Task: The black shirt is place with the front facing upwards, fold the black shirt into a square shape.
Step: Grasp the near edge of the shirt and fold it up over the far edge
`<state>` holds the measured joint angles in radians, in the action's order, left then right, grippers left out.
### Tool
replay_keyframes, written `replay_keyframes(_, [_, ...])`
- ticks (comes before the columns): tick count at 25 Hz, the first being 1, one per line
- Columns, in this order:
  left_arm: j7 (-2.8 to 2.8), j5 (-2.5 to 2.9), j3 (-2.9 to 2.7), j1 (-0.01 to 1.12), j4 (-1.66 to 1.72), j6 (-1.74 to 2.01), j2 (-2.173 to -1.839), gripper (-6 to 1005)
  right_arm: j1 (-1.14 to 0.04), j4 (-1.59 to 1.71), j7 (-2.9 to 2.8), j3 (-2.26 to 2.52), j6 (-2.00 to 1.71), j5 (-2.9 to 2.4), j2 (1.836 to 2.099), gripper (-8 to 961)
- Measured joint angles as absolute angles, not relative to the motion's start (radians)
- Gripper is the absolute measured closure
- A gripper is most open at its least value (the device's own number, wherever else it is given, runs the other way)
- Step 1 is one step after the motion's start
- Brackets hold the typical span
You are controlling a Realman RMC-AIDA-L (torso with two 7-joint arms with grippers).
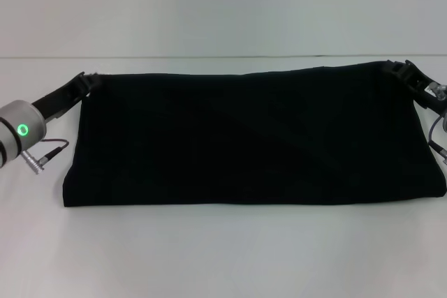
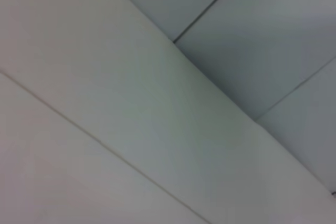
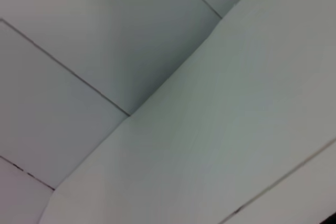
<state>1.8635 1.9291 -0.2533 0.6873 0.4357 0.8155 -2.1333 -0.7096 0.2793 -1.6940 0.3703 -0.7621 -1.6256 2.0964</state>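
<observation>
Shirt (image 1: pixel 244 137), black: one, spread wide between the two claws.
Claws: two, a left claw (image 1: pixel 85 78) at one far corner of the shirt and a right claw (image 1: pixel 401 69) at the other.
Table (image 1: pixel 223 256), white: one, under shirt and claws.
Green ring light (image 1: pixel 23 130): one, behind the left claw.

Shirt (image 1: pixel 244 137) on table (image 1: pixel 223 256) (claws at corners)

A plain white worktop (image 1: pixel 223 256) fills the head view up to a pale wall (image 1: pixel 223 5). Both wrist views show only pale panels (image 2: pixel 252 35) with thin dark seams.
</observation>
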Motion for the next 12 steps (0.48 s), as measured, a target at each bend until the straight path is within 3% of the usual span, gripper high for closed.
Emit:
replay_keyframes(10, [1.687, 1.755, -0.253, 0.693, 0.393, 0.810, -2.147, 822, -0.720, 0.227, -1.473, 0.363, -0.747, -1.482, 2.098, 711])
replay_keyframes(12, [1.686, 1.753, -0.253, 0.693, 0.388, 0.809, -2.148, 788, -0.723, 0.223, -1.479, 0.361, -0.723, -1.474, 2.097, 615])
